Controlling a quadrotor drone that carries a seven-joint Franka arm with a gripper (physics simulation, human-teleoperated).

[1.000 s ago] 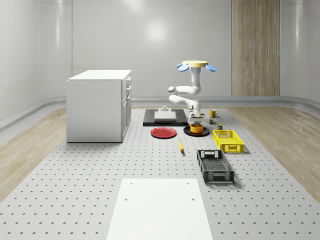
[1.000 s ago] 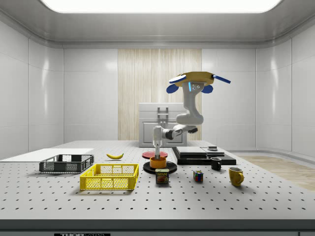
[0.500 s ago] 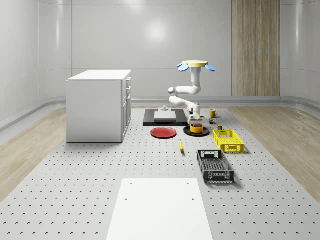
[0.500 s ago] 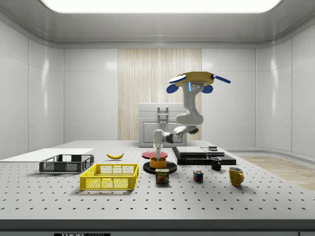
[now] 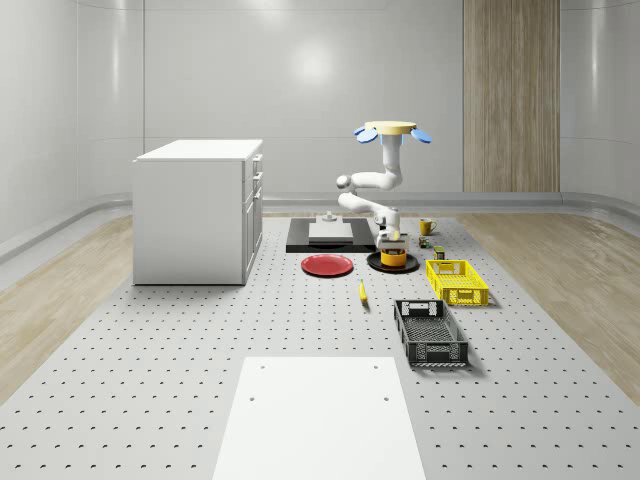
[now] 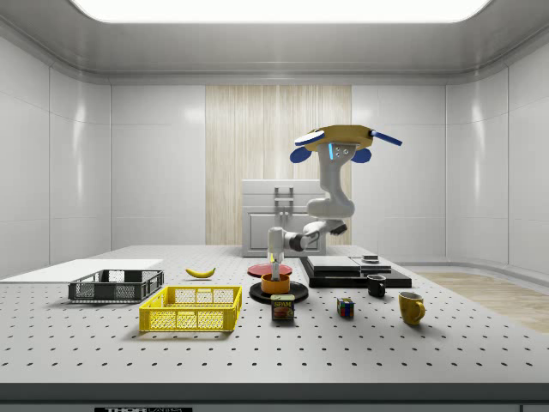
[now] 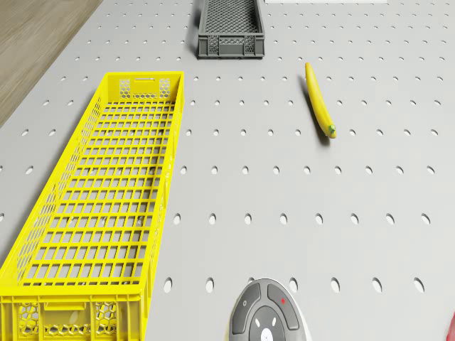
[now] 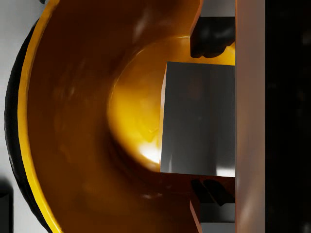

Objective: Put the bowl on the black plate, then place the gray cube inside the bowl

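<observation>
In the wrist view, the gray cube [image 8: 197, 119] sits between two dark fingertips [image 8: 211, 36] of the hand [image 8: 206, 111]. A gap shows between each fingertip and the cube, so the hand is open around the cube, inside the orange bowl [image 8: 87, 121]. I cannot tell if the cube touches the bottom of the bowl. A thin black edge of the black plate [image 8: 10, 121] is visible outside the rim of the bowl; the rest of the plate is hidden under it.

In the whole-scene view the bowl [image 5: 394, 258] stands on the black plate [image 5: 374, 263], and the hand [image 5: 391, 244] reaches into it from above, so the cube is hidden there. The drone [image 5: 391, 129] hovers high over the far part of the desk [image 5: 180, 350], behind the plate, and the arm [image 5: 370, 195] bends down and forward.

I count two plates, the black one and a red plate [image 5: 327, 265] to its left; two crates, a yellow crate [image 5: 456, 281] and a black crate [image 5: 430, 332]; one banana [image 5: 362, 291]; and one white cabinet [image 5: 198, 210] on the left. In the side view there are two mugs, a yellow mug [image 6: 411, 306] and a dark mug [image 6: 376, 285], one can [image 6: 283, 307] just in front of the plate, and one small colored cube [image 6: 345, 307]. A dark tray [image 5: 330, 236] lies behind the plates; the thing on it is hard to make out.
</observation>
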